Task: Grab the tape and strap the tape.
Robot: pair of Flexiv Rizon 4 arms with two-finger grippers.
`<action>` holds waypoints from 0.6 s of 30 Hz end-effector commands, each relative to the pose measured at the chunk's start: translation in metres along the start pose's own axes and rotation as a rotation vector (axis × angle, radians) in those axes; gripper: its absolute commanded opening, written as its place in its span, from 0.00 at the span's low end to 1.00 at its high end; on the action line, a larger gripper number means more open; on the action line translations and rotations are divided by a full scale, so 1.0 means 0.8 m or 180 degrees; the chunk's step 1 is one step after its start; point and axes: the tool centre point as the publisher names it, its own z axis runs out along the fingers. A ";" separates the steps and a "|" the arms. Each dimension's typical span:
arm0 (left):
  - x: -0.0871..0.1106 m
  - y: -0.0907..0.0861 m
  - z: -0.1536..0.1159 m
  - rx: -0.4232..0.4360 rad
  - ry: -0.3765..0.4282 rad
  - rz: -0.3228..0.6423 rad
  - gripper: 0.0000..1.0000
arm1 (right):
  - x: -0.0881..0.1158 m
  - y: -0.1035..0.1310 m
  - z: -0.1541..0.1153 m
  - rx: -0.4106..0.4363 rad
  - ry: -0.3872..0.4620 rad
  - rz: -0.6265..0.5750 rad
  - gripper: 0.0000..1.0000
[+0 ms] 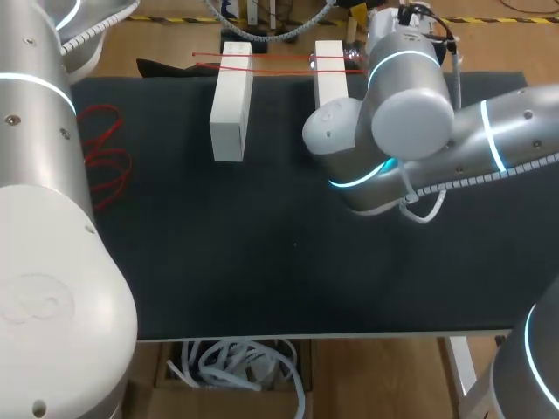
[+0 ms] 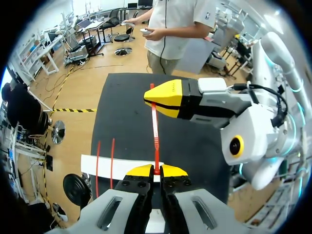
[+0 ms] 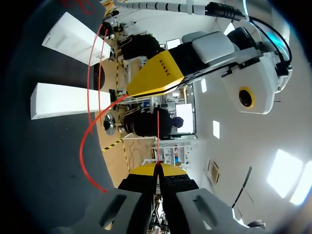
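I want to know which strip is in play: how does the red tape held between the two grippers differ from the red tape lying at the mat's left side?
The held tape bows in a wide curve; the loose tape curls in loops. The held tape is pinched between the left gripper and the right gripper, one at each end; the loose tape lies untouched on the mat. Both are thin and red.

Head view high behind, looking down on table (image 1: 262, 262), 2 wrist views close, facing each other along tape (image 2: 155, 131)
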 end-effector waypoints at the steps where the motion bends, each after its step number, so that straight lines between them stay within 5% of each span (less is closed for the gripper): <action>1: -0.001 -0.001 -0.001 -0.0018 0.0007 -0.0005 0.00 | -0.003 -0.002 0.000 0.0023 0.0023 -0.0085 0.00; 18: -0.001 -0.001 -0.001 -0.0018 0.0007 -0.0005 0.00 | 0.000 0.009 0.003 -0.0003 -0.0011 -0.0331 0.00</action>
